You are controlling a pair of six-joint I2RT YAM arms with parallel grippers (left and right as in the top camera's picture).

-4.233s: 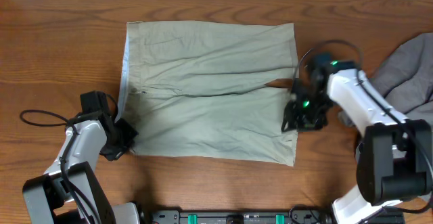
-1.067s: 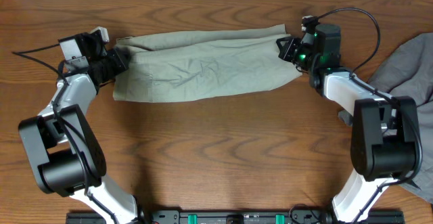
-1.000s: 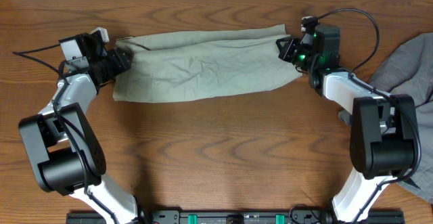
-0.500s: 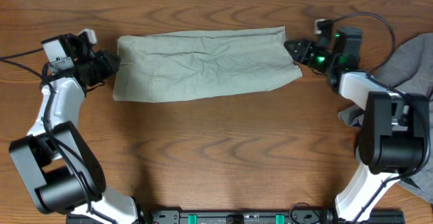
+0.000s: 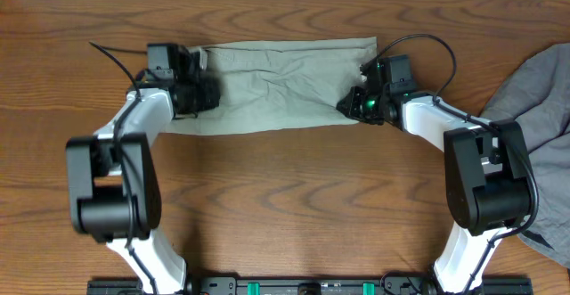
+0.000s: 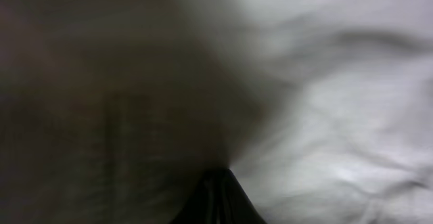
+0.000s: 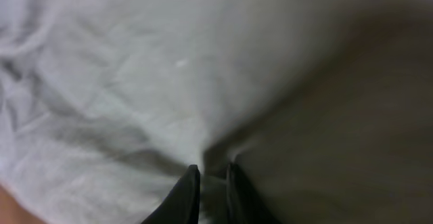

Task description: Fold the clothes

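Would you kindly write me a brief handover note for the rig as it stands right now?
Left claw: shut, empty, moving above the shorts.
Right claw: closing on the shorts' right end.
Done: shorts folded once into a long strip at the far side of the table.
Left: fold the strip across, then fold the grey garment, heaped unfolded at the right edge.

Khaki shorts [image 5: 276,90] folded in half; grey garment [image 5: 536,94] rt edge.

The wooden table [image 5: 285,206] bears folded khaki shorts [image 5: 285,86] and grey garment [image 5: 543,90].
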